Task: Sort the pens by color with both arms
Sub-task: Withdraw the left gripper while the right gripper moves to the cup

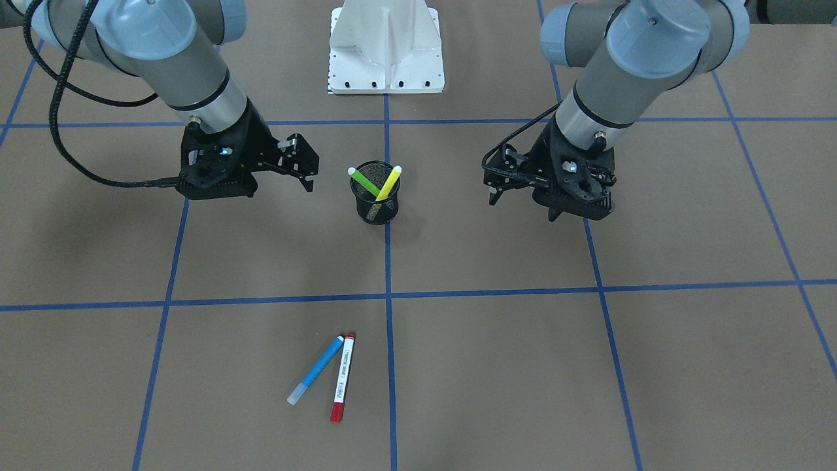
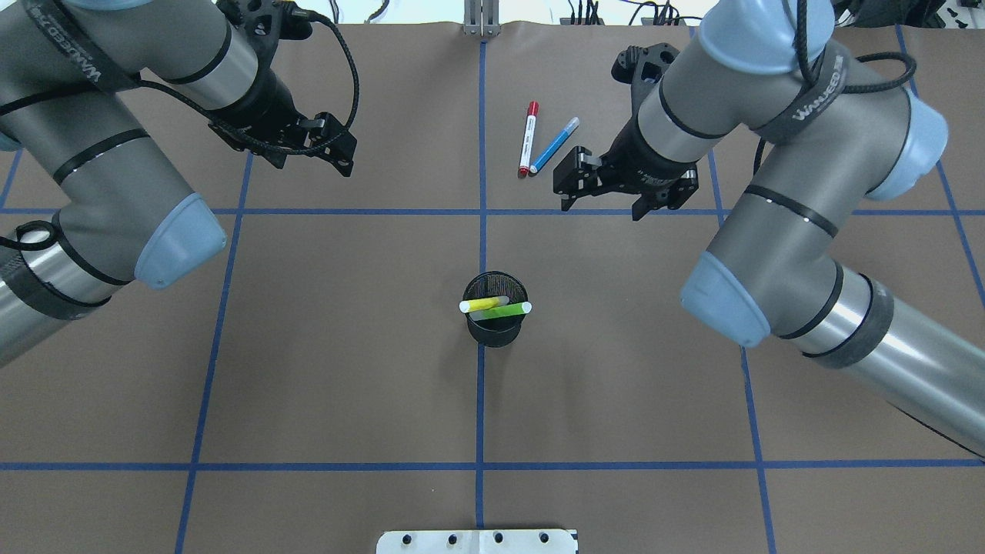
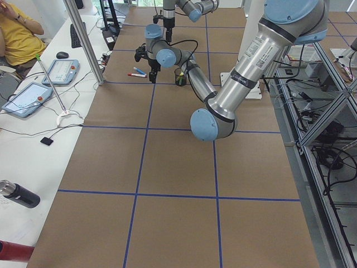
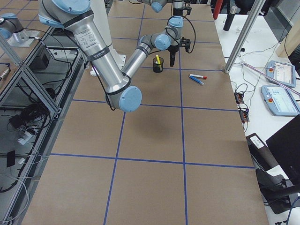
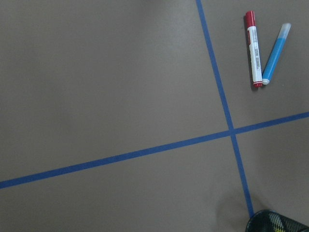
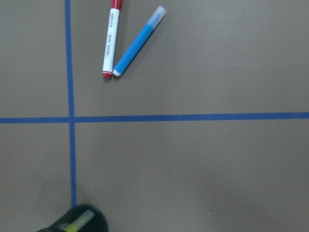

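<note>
Starting nearest the robot, at the black mesh cup [image 1: 376, 206] standing on the brown worktop [image 1: 523, 366]. Finding the green pen [image 1: 366, 182] and the yellow pen [image 1: 390, 181] leaning crossed inside the cup, tops poking above its rim.

Moving outward: holding the left end effector [image 1: 492, 180] above the worktop, off to the cup's left and a little beyond it, fingers spread and gripping nothing. Holding the right end effector [image 1: 304, 163] much the same way to the cup's right, likewise spread and carrying nothing.

Reaching farthest: seeing the blue pen [image 1: 316, 369] and the red pen [image 1: 342, 377] lying flat well beyond the cup, slightly to its right. Lying in a narrow V, the ends closest to the cup touching or all but, the far ends fanning apart.

Judging the sort as partly done at best: two pens sharing the one cup, two loose on the worktop, neither being gripped. Not seeing any other container or marked spot, so not telling where the red and blue belong. Expecting the loose pair to be the work left.
</note>
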Motion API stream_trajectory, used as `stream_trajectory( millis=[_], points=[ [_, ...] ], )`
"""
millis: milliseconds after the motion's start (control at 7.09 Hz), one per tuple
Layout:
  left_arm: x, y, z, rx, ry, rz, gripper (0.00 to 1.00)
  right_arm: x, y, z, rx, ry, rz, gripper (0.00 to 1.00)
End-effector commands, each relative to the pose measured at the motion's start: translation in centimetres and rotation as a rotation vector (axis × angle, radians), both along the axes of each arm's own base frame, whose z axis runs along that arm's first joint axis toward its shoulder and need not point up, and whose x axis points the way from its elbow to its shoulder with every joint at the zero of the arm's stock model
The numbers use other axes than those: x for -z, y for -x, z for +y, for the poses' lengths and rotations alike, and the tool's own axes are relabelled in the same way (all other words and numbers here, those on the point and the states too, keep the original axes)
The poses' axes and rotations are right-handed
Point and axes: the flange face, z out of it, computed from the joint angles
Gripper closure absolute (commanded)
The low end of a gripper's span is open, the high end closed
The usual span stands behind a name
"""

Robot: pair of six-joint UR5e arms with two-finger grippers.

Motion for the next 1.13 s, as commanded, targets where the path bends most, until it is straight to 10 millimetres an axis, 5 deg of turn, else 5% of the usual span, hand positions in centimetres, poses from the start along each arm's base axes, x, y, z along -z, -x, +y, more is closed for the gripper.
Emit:
stream_trajectory(
  millis=[0, 423, 705, 987],
  points=[
    [-0.9, 1.2, 0.1, -0.022, 0.004, 0.008, 0.01, 1.0, 4.7, 4.1, -0.036, 0.002, -0.074, 0.04],
    [-1.1, 1.1, 0.2, -0.026, 0.007, 0.009, 0.01, -0.8, 7.2, 7.3, -0.018, -0.055, -0.137, 0.28],
    [-1.1, 1.1, 0.2, -0.026, 0.007, 0.009, 0.01, -2.2, 9.1, 7.5, -0.012, -0.078, -0.16, 0.43],
    [-1.0, 1.1, 0.3, -0.026, 0.006, 0.01, 0.01, -3.3, 10.3, 8.0, -0.01, -0.089, -0.172, 0.45]
  ],
)
